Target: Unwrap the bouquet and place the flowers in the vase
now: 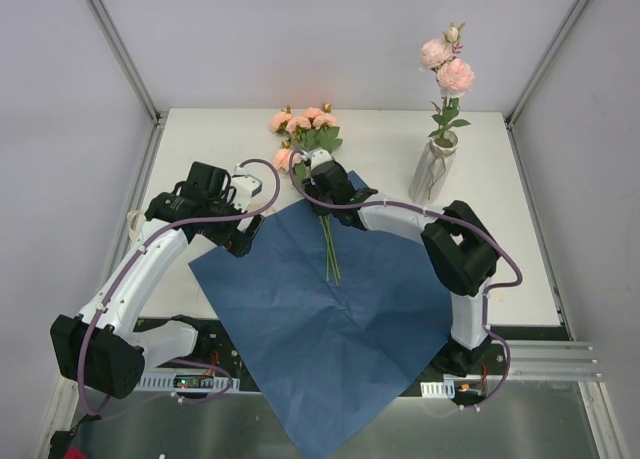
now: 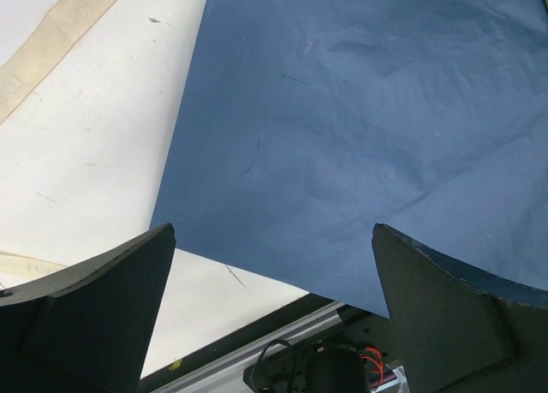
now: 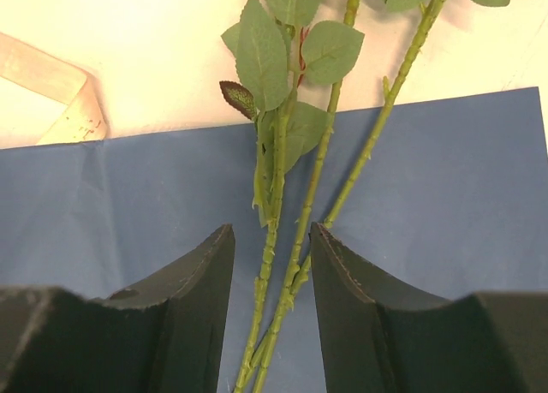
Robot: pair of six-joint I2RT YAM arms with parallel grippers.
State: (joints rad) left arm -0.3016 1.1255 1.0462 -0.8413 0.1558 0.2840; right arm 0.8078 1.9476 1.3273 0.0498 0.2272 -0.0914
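Your white worktop (image 1: 500,179), grey walls (image 1: 300,39) and aluminium posts (image 1: 120,49) round it, blue paper (image 1: 330,329) spread flat, left tool (image 2: 274,239) fully open, empty, over paper's left edge, right tool (image 3: 272,239) half open, straddling the flowers (image 1: 305,129) mid-stem, unclamped, blooms beyond paper, vase (image 1: 432,169) far right, one stem in.

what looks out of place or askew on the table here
The blue paper lies skewed like a diamond, and its near corner hangs past the front edge of the table. The cream ribbon lies loose on the table beside it. Nothing looks spilled or torn.
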